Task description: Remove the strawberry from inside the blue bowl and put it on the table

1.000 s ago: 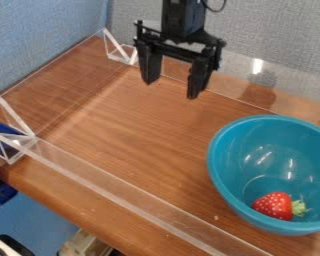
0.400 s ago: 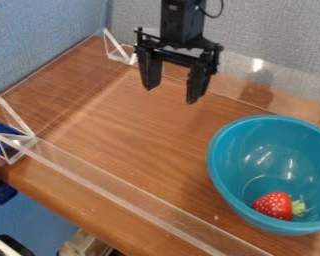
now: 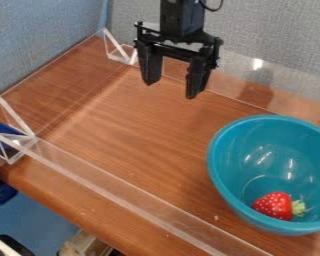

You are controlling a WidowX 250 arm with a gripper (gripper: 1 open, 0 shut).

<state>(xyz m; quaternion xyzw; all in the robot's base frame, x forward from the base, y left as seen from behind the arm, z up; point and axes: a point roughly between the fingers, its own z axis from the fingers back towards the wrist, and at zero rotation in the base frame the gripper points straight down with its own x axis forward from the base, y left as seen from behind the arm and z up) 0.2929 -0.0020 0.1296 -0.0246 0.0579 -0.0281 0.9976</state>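
Note:
A small red strawberry (image 3: 274, 206) with a green leaf end lies inside the teal-blue bowl (image 3: 243, 148), near its front wall. The bowl stands at the right side of the reddish-brown wood table (image 3: 136, 130). My black gripper (image 3: 174, 82) hangs above the far middle of the table, pointing down, well to the upper left of the bowl. Its two fingers stand wide apart with nothing between them.
Low clear acrylic walls (image 3: 109, 190) edge the table at the front and left. Triangular brackets sit at the left corner (image 3: 13, 143) and the far corner (image 3: 117, 47). A blue panel stands behind the table at the far left.

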